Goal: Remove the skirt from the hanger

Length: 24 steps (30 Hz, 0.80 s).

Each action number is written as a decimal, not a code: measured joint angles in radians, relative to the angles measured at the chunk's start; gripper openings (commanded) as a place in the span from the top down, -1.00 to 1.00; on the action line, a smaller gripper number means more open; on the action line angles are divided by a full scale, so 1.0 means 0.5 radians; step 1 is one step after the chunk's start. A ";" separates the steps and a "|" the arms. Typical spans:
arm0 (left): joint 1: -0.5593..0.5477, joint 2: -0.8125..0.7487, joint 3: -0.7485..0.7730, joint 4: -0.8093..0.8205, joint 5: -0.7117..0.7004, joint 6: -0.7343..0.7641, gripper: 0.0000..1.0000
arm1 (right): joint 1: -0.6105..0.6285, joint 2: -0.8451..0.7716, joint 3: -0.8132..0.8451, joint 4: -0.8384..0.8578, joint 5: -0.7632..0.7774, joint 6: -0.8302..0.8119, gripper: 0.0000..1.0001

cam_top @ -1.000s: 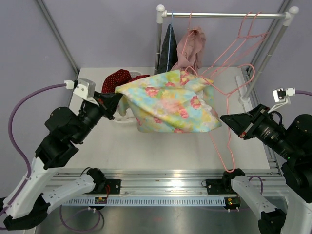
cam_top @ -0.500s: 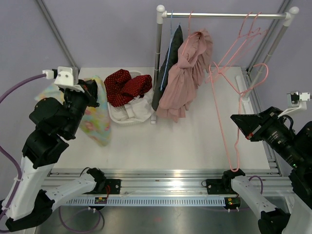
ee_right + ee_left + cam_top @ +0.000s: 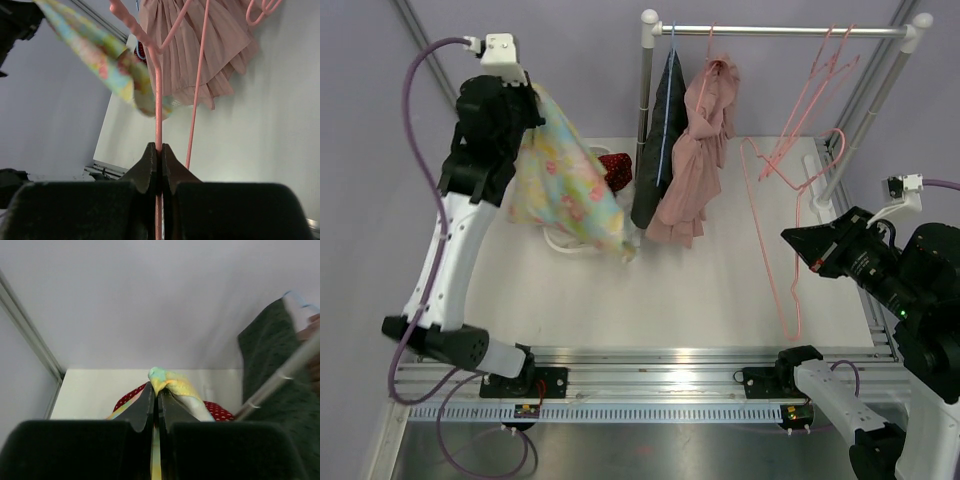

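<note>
Skirt (image 3: 565, 185) fabric is sitting pinched between the left jaws, which are pressing tight together on its floral edge. It is hanging free from them, high over the counter's (image 3: 720, 290) left side and well apart from the hanger (image 3: 158, 100). The right jaws are gripping that pink wire hanger tightly, to the right of the pink garment (image 3: 695, 170) hanging on the rail (image 3: 780, 30).

One floral skirt (image 3: 560, 180), one dark garment (image 3: 660, 140), one pink garment (image 3: 695, 160), one red garment (image 3: 615, 170). One rail (image 3: 780, 31), one left arm (image 3: 455, 230), one right arm (image 3: 930, 280). The pink hangers (image 3: 158, 110) overlap, uncountable.
</note>
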 measured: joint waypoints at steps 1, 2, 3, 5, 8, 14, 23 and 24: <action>0.050 0.117 0.011 0.017 0.035 -0.022 1.00 | 0.000 0.002 0.000 0.001 0.000 -0.004 1.00; 0.089 0.230 0.015 0.024 0.053 -0.040 1.00 | 0.000 0.003 0.000 0.000 0.000 -0.007 1.00; 0.113 0.339 0.013 0.022 0.055 -0.058 1.00 | 0.000 0.004 0.002 -0.001 0.001 -0.011 1.00; 0.125 0.508 -0.029 0.018 0.048 -0.086 0.76 | 0.000 0.011 0.013 -0.007 0.002 -0.020 1.00; 0.124 0.620 -0.243 -0.011 0.015 -0.114 0.10 | 0.000 0.039 0.055 -0.008 0.002 -0.035 1.00; 0.163 0.619 -0.385 -0.194 -0.010 -0.209 -0.98 | 0.000 0.089 0.080 0.008 0.002 -0.050 1.00; 0.164 -0.146 -0.784 -0.447 0.098 -0.387 -0.98 | 0.000 0.468 0.238 0.220 0.093 -0.127 1.00; 0.152 -0.298 -0.837 -0.484 0.125 -0.396 -0.98 | 0.000 0.528 0.275 0.243 0.125 -0.137 1.00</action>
